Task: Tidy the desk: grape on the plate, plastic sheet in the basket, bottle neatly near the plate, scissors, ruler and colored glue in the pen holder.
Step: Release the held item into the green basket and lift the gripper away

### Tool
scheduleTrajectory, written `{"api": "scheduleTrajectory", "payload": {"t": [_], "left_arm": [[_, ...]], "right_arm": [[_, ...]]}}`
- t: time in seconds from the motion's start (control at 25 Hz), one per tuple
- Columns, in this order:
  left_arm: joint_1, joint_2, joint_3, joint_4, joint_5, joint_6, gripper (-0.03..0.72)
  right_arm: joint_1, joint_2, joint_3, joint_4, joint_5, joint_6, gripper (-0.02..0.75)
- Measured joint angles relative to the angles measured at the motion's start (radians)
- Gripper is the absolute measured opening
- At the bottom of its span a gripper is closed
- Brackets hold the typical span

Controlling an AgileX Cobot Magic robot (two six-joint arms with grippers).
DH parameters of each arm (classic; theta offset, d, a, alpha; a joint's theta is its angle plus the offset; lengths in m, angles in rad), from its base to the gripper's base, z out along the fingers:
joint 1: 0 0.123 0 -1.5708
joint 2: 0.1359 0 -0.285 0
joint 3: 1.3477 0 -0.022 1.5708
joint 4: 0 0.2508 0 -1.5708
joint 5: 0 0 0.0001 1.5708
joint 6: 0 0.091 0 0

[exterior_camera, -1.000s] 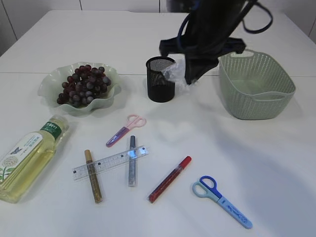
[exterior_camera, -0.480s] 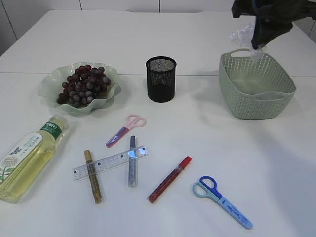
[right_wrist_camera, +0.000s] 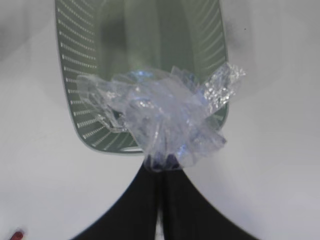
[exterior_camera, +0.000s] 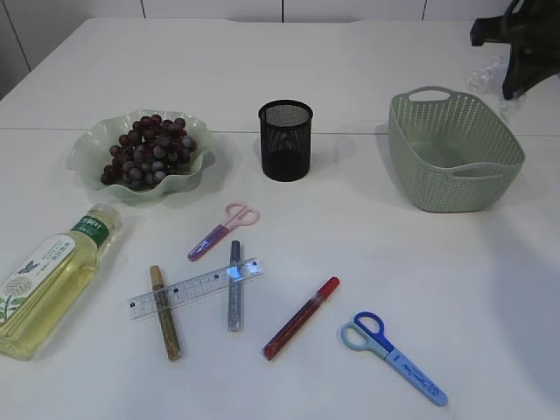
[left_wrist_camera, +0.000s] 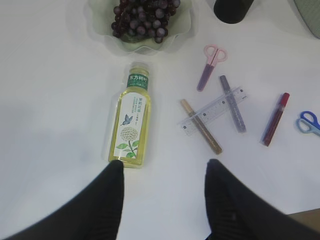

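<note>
Because the plastic sheet (right_wrist_camera: 160,117) belongs in the basket (right_wrist_camera: 80,60), the right tool (right_wrist_camera: 161,162) pinches its crumpled end shut and holds it aloft, the sheet fanning ahead of the tips over the basket's near rim. Well apart, the left tool (left_wrist_camera: 162,172) hangs open above the surface (left_wrist_camera: 55,125), just short of the lying bottle (left_wrist_camera: 131,120).

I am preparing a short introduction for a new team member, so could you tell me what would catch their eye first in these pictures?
Most striking is the crumpled plastic sheet pinched in the right gripper, held above the green basket at the table's right. Next come the dark grapes piled on the wavy plate at the left. In front lies a scatter of scissors, ruler and glue sticks, with the bottle on its side below the open, empty left gripper.
</note>
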Motion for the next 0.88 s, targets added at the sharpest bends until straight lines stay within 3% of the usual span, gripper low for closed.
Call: {"api": "scheduleTrajectory", "payload": {"t": [0.44, 0.88], "left_arm": [[0.0, 0.0, 0.0, -0.032, 0.0, 0.0, 0.379], [0.0, 0.0, 0.0, -0.07, 0.0, 0.0, 0.379]], "right_arm": [[0.0, 0.204, -0.185, -0.016, -0.004, -0.011, 0.015], [0.0, 0.256, -0.205, -0.018, -0.025, -0.011, 0.041]]}}
